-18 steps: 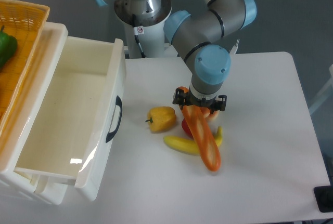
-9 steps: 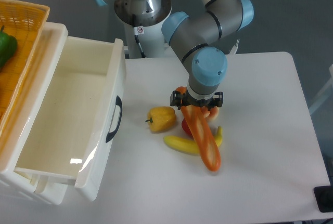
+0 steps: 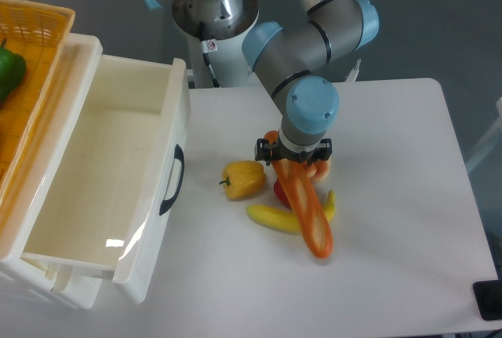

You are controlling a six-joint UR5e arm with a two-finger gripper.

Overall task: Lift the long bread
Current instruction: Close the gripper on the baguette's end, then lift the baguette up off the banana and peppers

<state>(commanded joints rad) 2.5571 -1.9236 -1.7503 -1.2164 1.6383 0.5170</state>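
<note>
Arm bent, wrist pointing down; gripper (image 3: 292,159) pinching upper end of long bread (image 3: 305,207).

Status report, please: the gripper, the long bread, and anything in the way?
Gripper down over upper end of long bread; grip cannot be confirmed. Bread lies across banana. Yellow pepper close on one side, red item tucked against bread.

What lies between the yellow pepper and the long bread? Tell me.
In the camera view, a small red item sits between the yellow pepper and the long bread; it is mostly hidden, so its identity is unclear.
</note>
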